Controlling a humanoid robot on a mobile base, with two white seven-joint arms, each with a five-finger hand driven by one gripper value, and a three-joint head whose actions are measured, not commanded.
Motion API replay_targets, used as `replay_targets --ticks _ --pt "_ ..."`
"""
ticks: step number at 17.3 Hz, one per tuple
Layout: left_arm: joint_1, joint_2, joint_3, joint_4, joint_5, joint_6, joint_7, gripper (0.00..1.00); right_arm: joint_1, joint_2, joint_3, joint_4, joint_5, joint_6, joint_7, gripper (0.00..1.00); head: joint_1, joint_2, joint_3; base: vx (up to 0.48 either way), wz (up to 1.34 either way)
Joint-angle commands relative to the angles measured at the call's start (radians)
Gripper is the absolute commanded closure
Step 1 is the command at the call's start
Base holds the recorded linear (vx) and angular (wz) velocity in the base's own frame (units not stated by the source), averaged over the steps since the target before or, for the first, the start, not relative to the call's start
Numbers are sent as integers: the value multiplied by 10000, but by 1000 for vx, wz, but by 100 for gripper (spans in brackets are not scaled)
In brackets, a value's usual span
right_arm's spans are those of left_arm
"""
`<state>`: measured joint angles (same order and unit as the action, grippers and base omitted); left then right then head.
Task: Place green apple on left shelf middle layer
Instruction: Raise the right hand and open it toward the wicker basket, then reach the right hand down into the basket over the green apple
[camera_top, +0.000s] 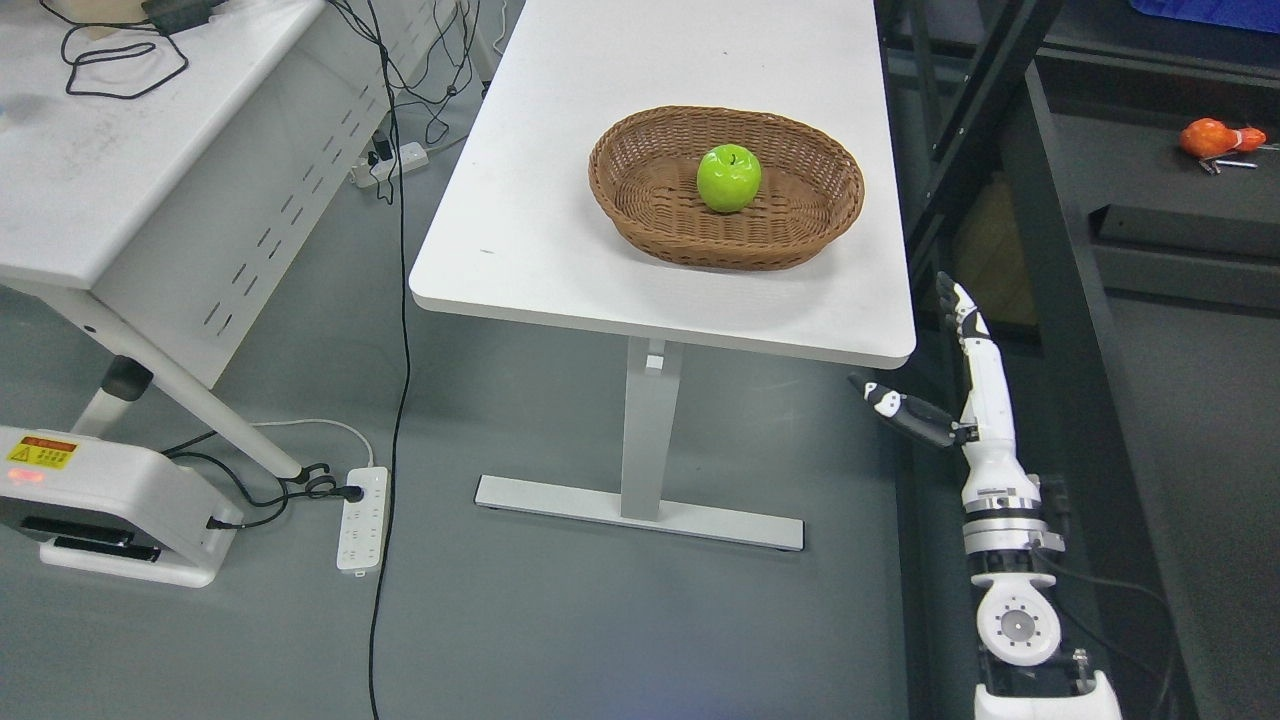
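Note:
A green apple (729, 177) sits stem up in the middle of a brown wicker basket (640, 190) on a white table (560, 250). My right hand (925, 360) hangs below and to the right of the table's near right corner, well short of the basket. Its fingers (962, 312) are stretched straight and its thumb is spread out to the left, holding nothing. The arm rises from the lower right edge. My left arm does not show.
A dark metal shelf frame (1040, 180) stands right of the table, with an orange object (1215, 137) on a dark surface behind it. A second white table (110, 150) with cables is at the left. Power strips (362, 520) and cords lie on the grey floor.

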<state>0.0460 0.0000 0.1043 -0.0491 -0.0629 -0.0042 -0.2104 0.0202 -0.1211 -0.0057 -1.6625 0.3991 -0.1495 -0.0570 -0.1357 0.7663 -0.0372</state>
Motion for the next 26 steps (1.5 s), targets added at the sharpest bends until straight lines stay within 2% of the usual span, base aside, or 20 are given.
replay_targets --ticks 1,3,5,6,10,15,19,23,26 --pt "0 175 0 0 0 -4 2 0 -140 -1290 -326 -357 765 -942 -136 0 0 0 0 0 0" --pt "0 175 0 0 0 -4 2 0 -248 -1212 -174 -357 856 -562 168 0 0 0 0 13 -23" --pt "0 175 0 0 0 -4 2 0 -263 -1212 -127 -357 765 -454 1192 0 0 0 0 41 -42" --pt "0 175 0 0 0 -4 2 0 -263 -1228 -142 -357 658 -468 1259 0 0 0 0 50 -45" --pt "0 175 0 0 0 -4 2 0 -401 -1197 -158 -372 320 -927 1260 0 0 0 0 49 -1" --pt "0 175 0 0 0 -4 2 0 -661 -1197 -143 -403 258 -944 1260 0 0 0 0 17 122" --pt "0 175 0 0 0 -4 2 0 -1106 -1227 225 -357 289 -531 1275 0 0 0 0 21 93" --pt "0 175 0 0 0 -4 2 0 -1336 -1213 1298 87 778 -71 1336 0 0 0 0 1 33" --pt "0 175 0 0 0 -4 2 0 -1994 -1288 1482 256 1040 206 1504 0 0 0 0 6 7"
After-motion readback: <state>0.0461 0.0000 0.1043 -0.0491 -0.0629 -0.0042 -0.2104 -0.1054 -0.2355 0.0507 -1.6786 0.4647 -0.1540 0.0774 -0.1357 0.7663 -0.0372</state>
